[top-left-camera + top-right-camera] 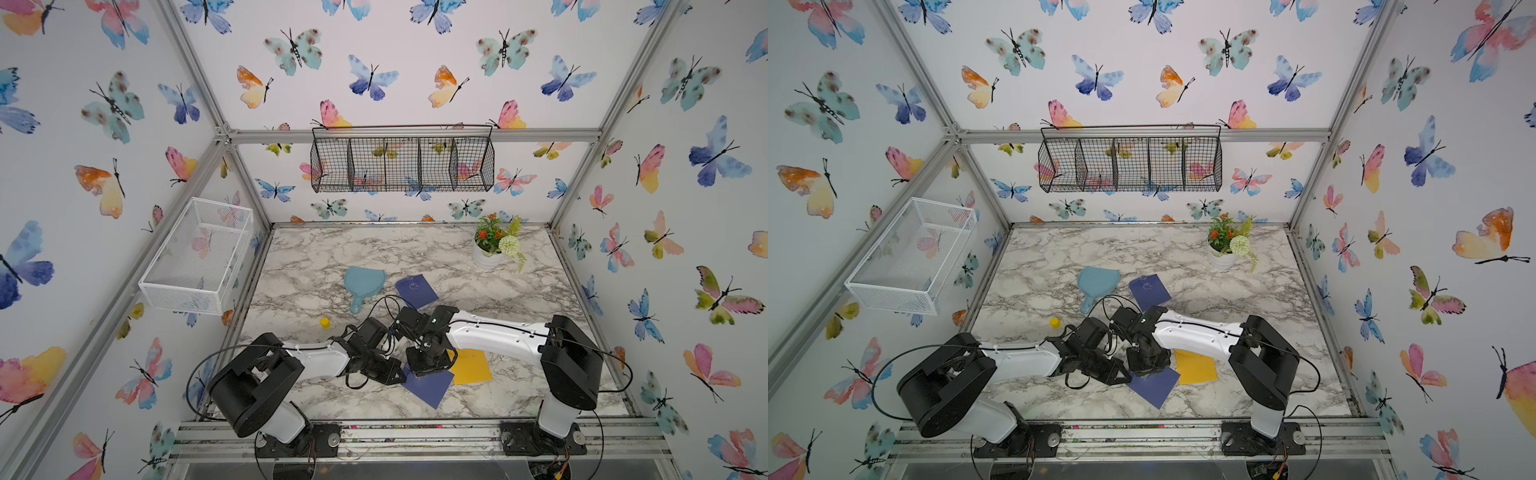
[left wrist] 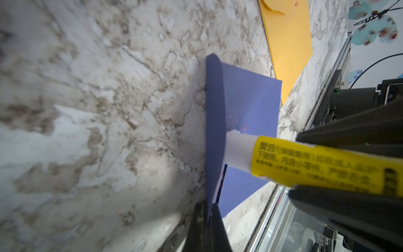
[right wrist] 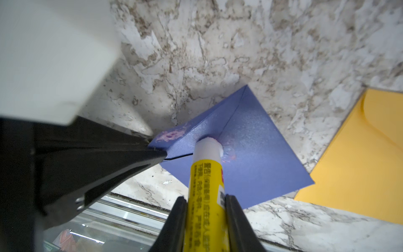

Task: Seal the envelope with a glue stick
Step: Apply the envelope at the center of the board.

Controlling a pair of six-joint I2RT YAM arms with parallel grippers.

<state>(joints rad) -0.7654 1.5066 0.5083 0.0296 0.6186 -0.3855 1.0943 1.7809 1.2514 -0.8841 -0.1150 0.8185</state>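
A dark blue envelope (image 1: 430,390) (image 1: 1154,388) lies near the table's front edge. My left gripper (image 2: 207,209) is shut on the tip of its raised flap (image 2: 214,122), holding the flap upright; its black fingers (image 3: 130,152) show in the right wrist view. My right gripper (image 3: 206,199) is shut on the glue stick (image 3: 206,181) (image 2: 305,163), a yellow tube with its cap off. The white tip presses on the envelope body (image 3: 250,148) just under the flap. Pinkish glue smears mark the flap (image 3: 172,135). Both top views hide the glue stick behind the grippers.
A yellow envelope (image 1: 471,365) lies right beside the blue one. Farther back are a second blue envelope (image 1: 415,291), a light blue hand mirror (image 1: 363,284) and a potted plant (image 1: 494,249). A small yellow cap (image 1: 325,322) stands to the left. Wire baskets hang on the walls.
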